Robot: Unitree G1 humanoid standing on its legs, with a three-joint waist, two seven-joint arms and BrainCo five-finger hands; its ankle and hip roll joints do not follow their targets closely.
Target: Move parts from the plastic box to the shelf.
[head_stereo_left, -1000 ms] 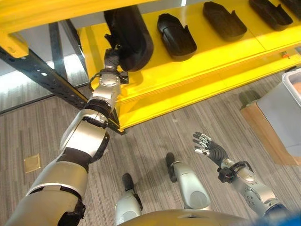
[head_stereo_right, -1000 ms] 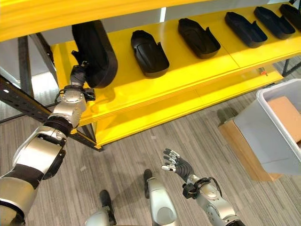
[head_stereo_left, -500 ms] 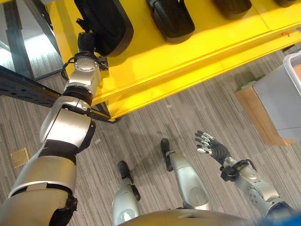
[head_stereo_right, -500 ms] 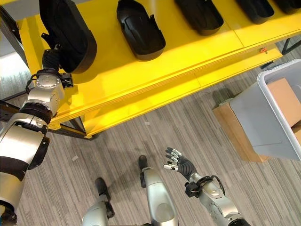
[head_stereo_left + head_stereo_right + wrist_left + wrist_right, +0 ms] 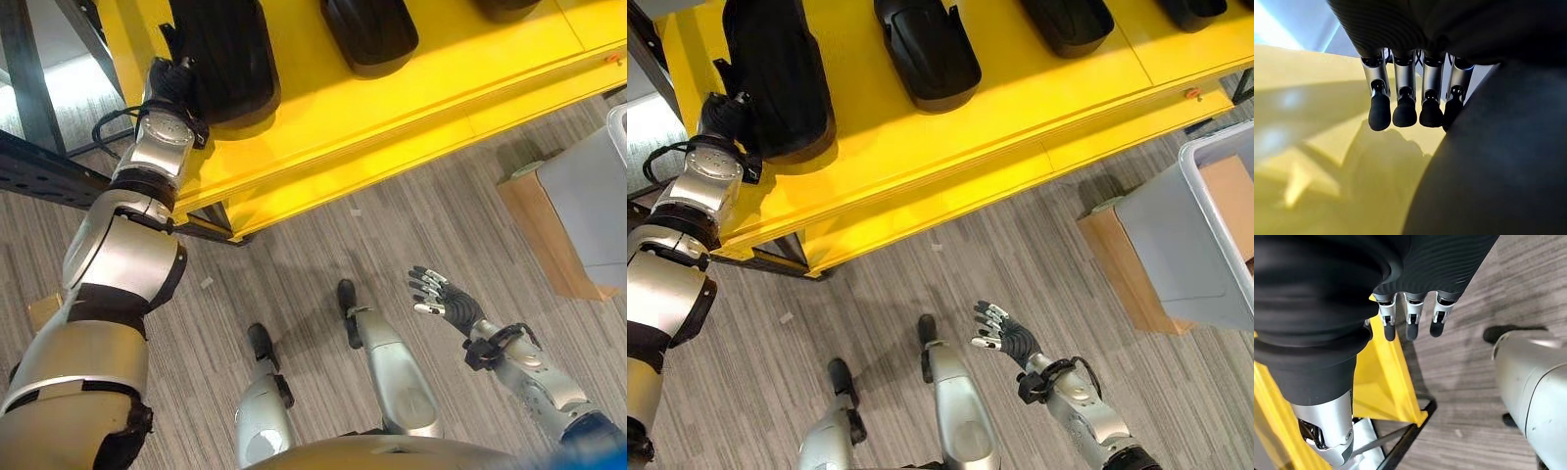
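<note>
The black part (image 5: 774, 73) lies on the yellow shelf (image 5: 950, 147), long axis running front to back; the left hand (image 5: 725, 116) presses its near-left edge, grip unreadable; the right hand (image 5: 1004, 333) hangs spread and empty, far below.

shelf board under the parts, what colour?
Bright yellow. The shelf carries moulded black plastic parts; it shows best in the right eye view.

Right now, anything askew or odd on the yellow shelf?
Nothing damaged or spilled. The big black moulded part by the left hand lies at the yellow shelf's left end, nearer the front edge than the other black parts. Right hand idles, open.
</note>
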